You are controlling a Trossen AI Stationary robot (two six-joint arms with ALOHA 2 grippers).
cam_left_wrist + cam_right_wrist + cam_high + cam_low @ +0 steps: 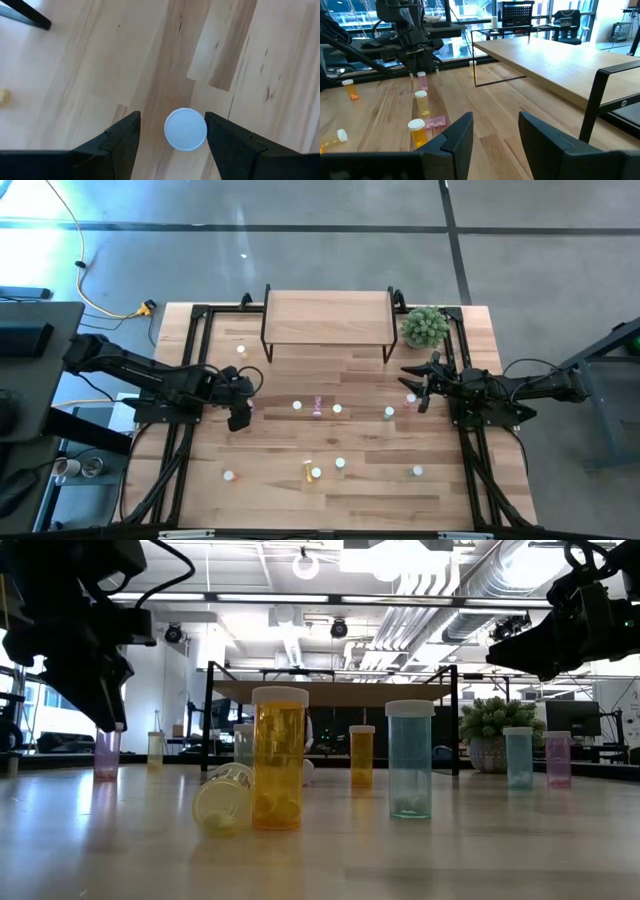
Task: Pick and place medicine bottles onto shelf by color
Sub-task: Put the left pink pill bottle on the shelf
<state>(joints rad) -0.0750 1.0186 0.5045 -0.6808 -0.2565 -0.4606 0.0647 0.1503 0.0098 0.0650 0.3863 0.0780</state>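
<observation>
Several small white-capped medicine bottles stand scattered on the wooden table, among them a yellow one (pixel 279 758), a teal one (pixel 410 760) and a pink one (pixel 318 406). A yellow bottle (pixel 222 802) lies on its side. My left gripper (pixel 172 135) is open and points down at the table's left. Its fingers stand on either side of the white cap (pixel 185 129) of an upright pink bottle (pixel 107 754); I see no touch. My right gripper (pixel 495 137) is open and empty at the table's right, beside a pink bottle (pixel 410 398). The shelf (pixel 327 320) stands at the far middle.
A green potted plant (pixel 425 327) stands right of the shelf. Black frame rails (pixel 190 360) run along the table's left and right sides. More bottles stand near the front edge (pixel 340 464). A pink bottle lies on its side on the tabletop.
</observation>
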